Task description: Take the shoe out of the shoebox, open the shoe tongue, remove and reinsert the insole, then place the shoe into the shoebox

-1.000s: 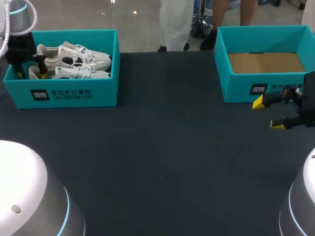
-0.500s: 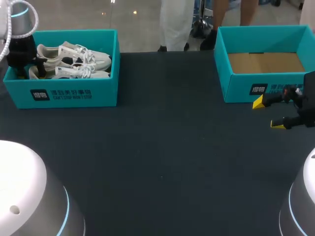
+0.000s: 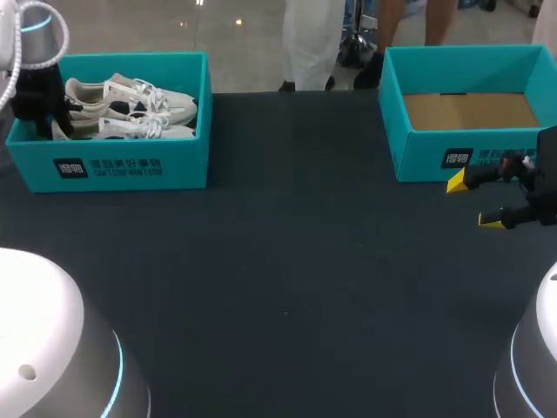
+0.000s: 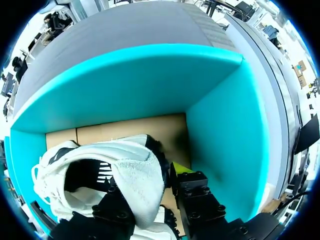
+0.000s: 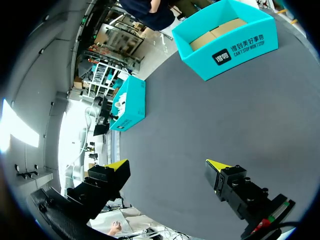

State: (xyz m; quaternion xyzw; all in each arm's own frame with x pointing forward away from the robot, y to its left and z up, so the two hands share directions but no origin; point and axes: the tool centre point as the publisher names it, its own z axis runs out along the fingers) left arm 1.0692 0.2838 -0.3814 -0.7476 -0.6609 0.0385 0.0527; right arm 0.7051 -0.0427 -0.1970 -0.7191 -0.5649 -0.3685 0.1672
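1. Head view. The left shoebox sits at the table's far left corner. It holds a pair of white shoes lying side by side, heels toward the left arm.
2. The left gripper is sunk into that box at the heel end. Its yellow tips are hidden behind the box wall, so the grip is not readable from here.
3. The right shoebox is at the far right, with only its cardboard floor showing.
4. The right gripper is just in front of that box and spread wide. The arm is cut off at the frame edge.
5. Left wrist view. The heel of one shoe fills the gap of the left gripper, which is clamped on it.
6. One finger is against the outside of the heel with its yellow tip partly showing. The other is a dark shape at the shoe's opening, its tip covered.
7. Which shoe of the pair this is cannot be told.
8. Right wrist view. The right gripper is released, with bare table between the tips.
9. The right shoebox lies ahead. The left shoebox is far off, and its contents show only as a white smudge.
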